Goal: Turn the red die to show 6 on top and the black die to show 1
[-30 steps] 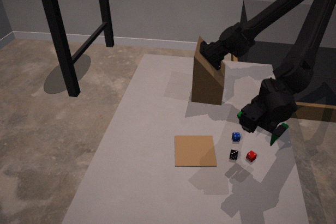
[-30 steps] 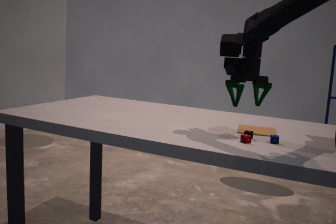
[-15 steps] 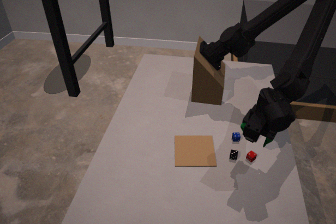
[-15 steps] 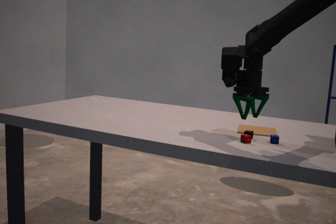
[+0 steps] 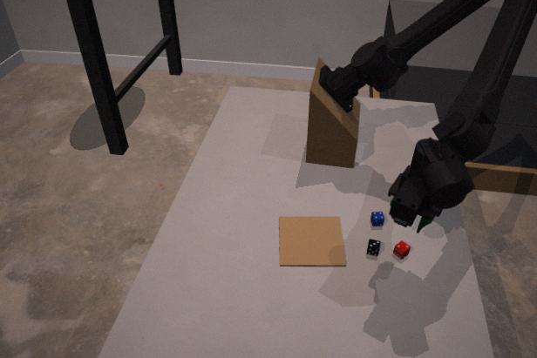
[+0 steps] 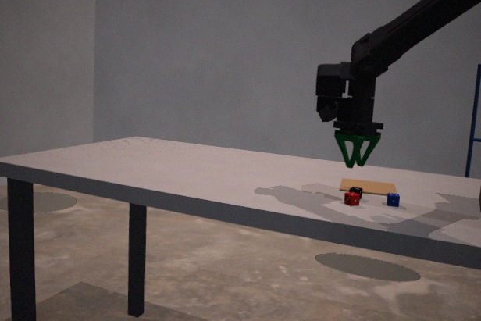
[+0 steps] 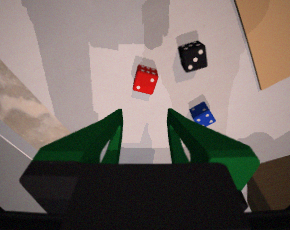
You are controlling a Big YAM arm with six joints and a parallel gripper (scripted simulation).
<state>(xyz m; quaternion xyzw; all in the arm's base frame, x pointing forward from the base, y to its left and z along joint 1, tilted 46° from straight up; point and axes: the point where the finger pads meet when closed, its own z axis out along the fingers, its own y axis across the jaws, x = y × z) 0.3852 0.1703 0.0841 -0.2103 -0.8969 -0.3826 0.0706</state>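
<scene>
while the red die [image 5: 401, 250] lies flat on the bare table [image 5: 227, 234], it sits just beside the black die [image 5: 373, 247], apart from it, and both are off the mat [image 5: 312, 240], which lies flat to their left in the top view. the blue die [image 5: 377, 218] rests a little behind them, also off the mat. no die lies on another. top faces are too small to read with certainty; the red die's top appears to carry two pips in the wrist view.

the gripper [image 6: 356, 164] hangs well above the dice, pointing down, fingers partly parted with nothing between them.

judgement: the work is at the approach step, nothing yet moved. the next move calls for centring over the red die, descending, and pinching it without nudging the blue or black die, then carrying it to the mat.
</scene>
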